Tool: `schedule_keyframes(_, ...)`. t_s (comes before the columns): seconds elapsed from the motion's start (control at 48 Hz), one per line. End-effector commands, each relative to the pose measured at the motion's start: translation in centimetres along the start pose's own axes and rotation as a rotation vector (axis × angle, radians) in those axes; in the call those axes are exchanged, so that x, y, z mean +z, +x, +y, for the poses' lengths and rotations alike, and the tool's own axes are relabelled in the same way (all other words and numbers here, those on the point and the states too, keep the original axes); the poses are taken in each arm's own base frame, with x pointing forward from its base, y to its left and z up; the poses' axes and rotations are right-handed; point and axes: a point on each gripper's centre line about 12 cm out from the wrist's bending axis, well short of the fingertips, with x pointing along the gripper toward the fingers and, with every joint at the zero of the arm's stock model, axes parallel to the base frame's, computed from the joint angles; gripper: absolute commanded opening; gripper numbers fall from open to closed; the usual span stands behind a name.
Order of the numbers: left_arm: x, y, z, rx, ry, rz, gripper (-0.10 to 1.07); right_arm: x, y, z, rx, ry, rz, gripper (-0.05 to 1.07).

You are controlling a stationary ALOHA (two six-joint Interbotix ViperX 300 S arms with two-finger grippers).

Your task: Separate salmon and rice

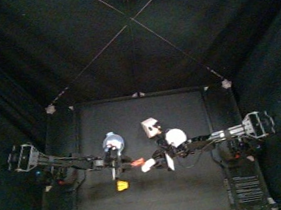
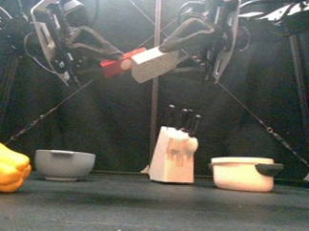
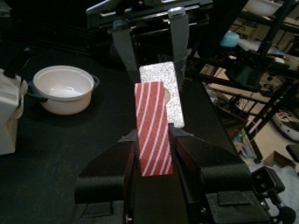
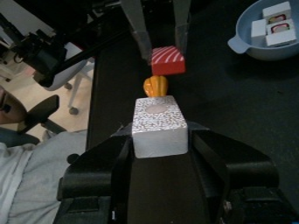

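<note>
Two grips | our left gripper clamps salmon | right gripper clamps rice | we pull straight apart, level

Yellow bell pepper at left, grey bowl, white knife block, white pot at right.

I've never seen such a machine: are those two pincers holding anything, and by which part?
Yes. The left pincer grips the salmon by one end; the right pincer grips the rice by its sides, both raised above the table.
</note>
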Motion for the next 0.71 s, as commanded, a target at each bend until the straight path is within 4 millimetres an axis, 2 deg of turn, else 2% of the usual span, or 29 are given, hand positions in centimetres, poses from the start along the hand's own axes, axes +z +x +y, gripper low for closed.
schedule_keyframes(0.0, 0.78, -0.38, 0.1, 0.003, -0.001, -0.031, 0.49, 0.94, -1.09, 0.88, 0.025, -0.002, -0.038, 0.54)
schedule_keyframes(0.229, 0.59, -1.3, 0.2, 0.003, 0.0, -0.032, 0.49, 0.17, -1.51, 1.01, 0.029, 0.002, -0.025, 0.54)
schedule_keyframes(0.688, 0.45, -1.26, 0.22, 0.004, 0.001, -0.025, 0.49, 0.2, -1.49, 1.09, 0.031, 0.005, -0.026, 0.54)
